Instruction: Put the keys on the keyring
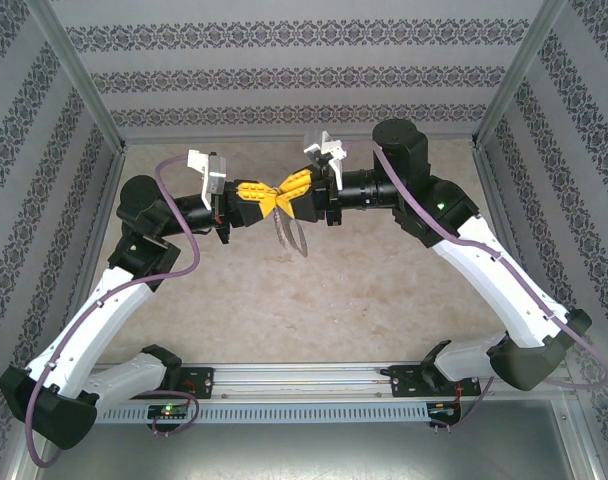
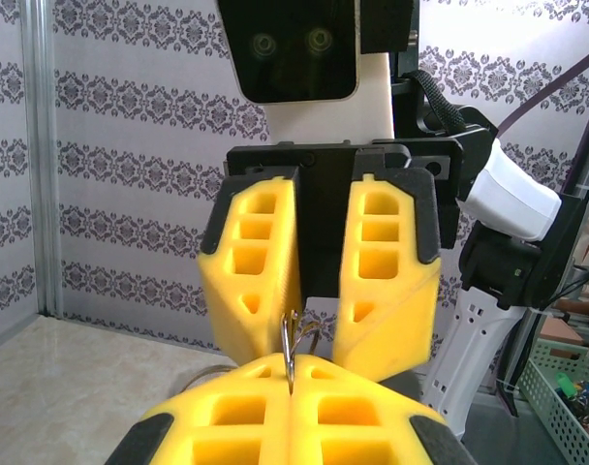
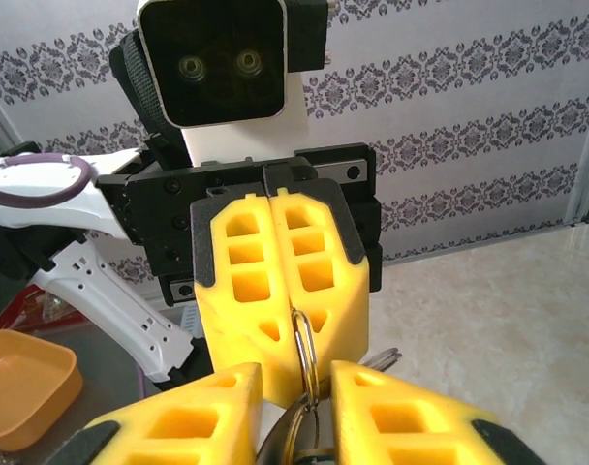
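Keyring point(image 1: 292, 232) pinched in fully closed left gripper point(image 2: 290, 373) (right gripper point(image 3: 296, 378) slightly parted around its ring).

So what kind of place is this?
Probably a robot test cell: metal frame posts, wallpaper-print panels for walls, and two arms bolted to a rail.

I can see a beige table point(image 1: 364, 290), patterned walls point(image 1: 284, 70), an orange bowl point(image 3: 23, 383) and a green basket point(image 2: 556, 402).
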`<state>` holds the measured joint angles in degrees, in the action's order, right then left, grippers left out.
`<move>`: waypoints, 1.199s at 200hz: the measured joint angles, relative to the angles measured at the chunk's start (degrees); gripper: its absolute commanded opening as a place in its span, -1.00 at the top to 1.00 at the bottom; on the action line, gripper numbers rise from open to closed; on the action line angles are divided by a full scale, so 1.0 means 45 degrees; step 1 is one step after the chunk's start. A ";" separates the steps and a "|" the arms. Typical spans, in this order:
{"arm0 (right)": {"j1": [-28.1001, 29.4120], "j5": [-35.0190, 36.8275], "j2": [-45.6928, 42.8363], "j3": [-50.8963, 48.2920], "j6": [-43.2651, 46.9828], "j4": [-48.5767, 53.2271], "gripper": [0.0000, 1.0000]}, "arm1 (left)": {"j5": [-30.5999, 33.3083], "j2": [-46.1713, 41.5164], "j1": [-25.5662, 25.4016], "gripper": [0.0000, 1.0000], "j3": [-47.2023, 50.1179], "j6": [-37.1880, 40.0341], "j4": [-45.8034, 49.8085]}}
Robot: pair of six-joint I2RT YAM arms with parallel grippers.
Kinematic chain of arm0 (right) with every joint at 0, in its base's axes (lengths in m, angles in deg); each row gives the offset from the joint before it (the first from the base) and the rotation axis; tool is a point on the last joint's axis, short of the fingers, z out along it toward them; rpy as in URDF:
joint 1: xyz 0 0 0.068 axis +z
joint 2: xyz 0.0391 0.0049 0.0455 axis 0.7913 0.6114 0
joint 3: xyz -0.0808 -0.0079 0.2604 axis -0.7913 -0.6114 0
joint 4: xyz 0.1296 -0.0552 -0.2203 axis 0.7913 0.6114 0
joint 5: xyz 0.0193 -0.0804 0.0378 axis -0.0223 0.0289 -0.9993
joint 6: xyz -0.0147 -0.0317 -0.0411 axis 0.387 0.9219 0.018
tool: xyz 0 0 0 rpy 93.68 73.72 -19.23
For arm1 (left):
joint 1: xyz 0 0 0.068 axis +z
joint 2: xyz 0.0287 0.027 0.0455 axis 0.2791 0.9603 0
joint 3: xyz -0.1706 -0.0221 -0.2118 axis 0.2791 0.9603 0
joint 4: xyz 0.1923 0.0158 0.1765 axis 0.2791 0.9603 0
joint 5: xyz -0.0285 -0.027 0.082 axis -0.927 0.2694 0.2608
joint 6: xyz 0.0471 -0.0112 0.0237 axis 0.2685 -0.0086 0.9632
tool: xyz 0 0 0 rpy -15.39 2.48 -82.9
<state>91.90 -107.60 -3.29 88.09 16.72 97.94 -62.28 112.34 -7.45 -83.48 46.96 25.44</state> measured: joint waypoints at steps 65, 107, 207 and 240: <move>-0.0107 0.0010 -0.0034 0.0000 0.0010 0.0005 1.00 | 0.0044 0.0073 0.0010 0.99 -0.0131 0.0097 0.0087; -0.0097 0.1073 -0.0049 0.0058 0.1064 0.0840 1.00 | 0.0685 -0.0107 -0.0160 0.17 -0.0894 0.1724 0.2501; 0.0787 0.4459 0.0937 0.2501 0.5848 0.6246 1.00 | 0.4099 0.0466 -0.1175 0.05 -0.3905 0.6630 0.9374; 0.1214 0.5348 0.1370 0.2900 0.6504 0.7082 1.00 | 0.4294 0.1030 -0.1506 0.21 -0.4269 0.7174 1.0219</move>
<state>97.37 -83.54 2.87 101.14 45.99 129.80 -42.96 116.98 -14.23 -102.69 79.25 71.43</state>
